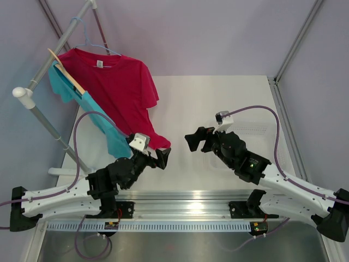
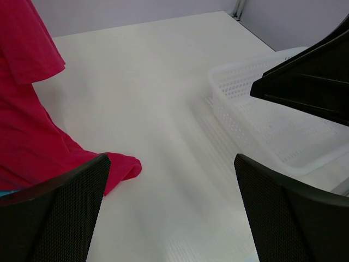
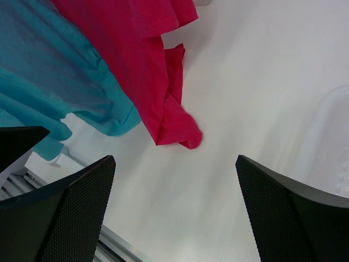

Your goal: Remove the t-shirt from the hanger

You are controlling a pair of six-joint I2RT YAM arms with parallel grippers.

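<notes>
Left jaws and right jaws gaped empty. The red t-shirt point(image 3: 142, 65) hem lay ahead-left of the right jaws on the counter point(image 3: 234, 109); only the top view showed its hanger point(image 1: 109, 51).

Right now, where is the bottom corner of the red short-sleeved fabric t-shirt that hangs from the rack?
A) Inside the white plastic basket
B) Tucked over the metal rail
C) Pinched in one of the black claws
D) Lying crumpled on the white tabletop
D: in the right wrist view the red t-shirt ends in a folded, crumpled corner that rests directly on the white tabletop, with nothing gripping it.
</notes>
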